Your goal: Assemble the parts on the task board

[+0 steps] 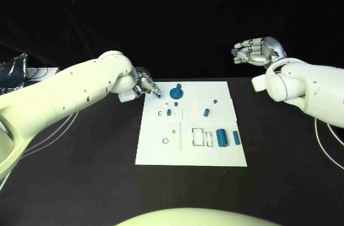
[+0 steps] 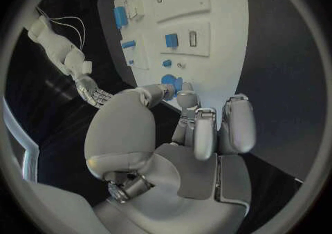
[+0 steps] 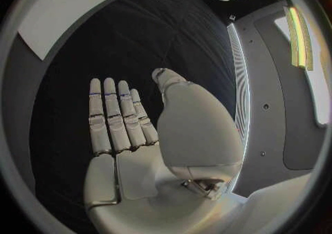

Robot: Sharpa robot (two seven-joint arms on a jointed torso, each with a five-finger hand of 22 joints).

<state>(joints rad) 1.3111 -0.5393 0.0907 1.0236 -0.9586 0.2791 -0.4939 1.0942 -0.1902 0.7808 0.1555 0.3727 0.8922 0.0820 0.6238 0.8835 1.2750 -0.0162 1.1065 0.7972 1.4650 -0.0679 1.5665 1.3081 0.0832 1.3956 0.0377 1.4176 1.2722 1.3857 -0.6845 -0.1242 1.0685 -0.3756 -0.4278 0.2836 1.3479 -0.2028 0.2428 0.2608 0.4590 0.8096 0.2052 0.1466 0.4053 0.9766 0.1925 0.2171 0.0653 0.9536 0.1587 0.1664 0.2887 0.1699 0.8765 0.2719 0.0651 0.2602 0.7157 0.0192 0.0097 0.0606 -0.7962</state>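
Head view shows my left hand [image 1: 145, 85] at the task board's [image 1: 215, 154] far-left corner, fingertips, closed on a small blue part, by the round blue part [image 1: 176, 92]. Right hand [image 1: 255, 50] hangs released. A nudge could skid that part off.

White task board [image 1: 188, 151] lies flat mid-table, small blue parts [image 1: 222, 136] scattered on it.

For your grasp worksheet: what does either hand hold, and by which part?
The left hand holds a small blue part between its fingertips. The right hand is open; the left hand is near the round blue part.
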